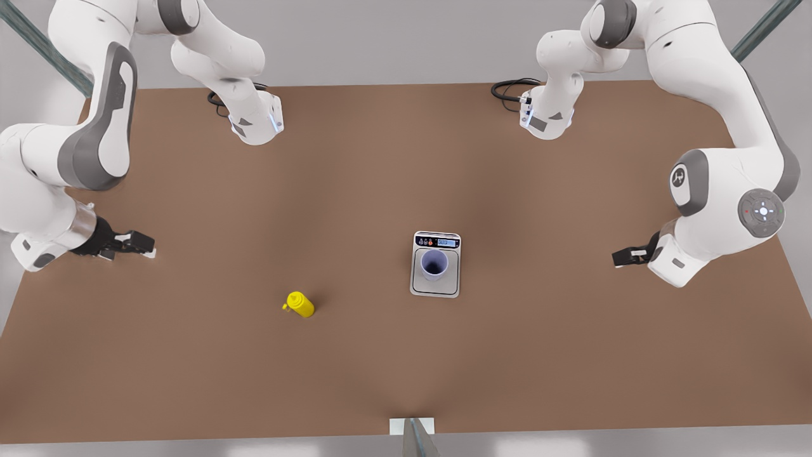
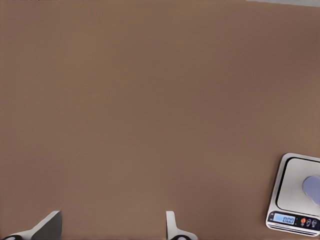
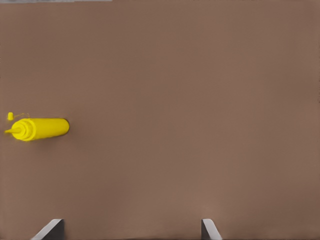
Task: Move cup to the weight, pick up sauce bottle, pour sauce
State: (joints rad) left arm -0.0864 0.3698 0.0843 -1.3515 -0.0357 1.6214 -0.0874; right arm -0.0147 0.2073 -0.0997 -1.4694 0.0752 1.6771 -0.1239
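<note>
Cup (image 1: 434, 264) stands upright on the weight (image 1: 435, 291), on the grey platform just below the display panel, right of centre on the desk (image 1: 380, 190) in the front view. First step reads as done.

Sauce bottle (image 1: 299, 304) stands upright on the bare desk, well apart from the weight, toward the front view's left. Untouched.

Left tool (image 1: 625, 256) hovers at the front view's right, beside the weight; its wrist view catches the weight and cup at the frame edge. Fingers (image 2: 49, 226) spread wide, holding nothing.

Right tool (image 1: 141, 245) hovers at the front view's left; its wrist view shows the bottle some way off. Fingers (image 3: 50, 230) also wide apart, empty.

Step in hand, by my reading: picking up the bottle. Next move calls for the right tool to travel to the bottle, line its fingers across the yellow body, and close.
</note>
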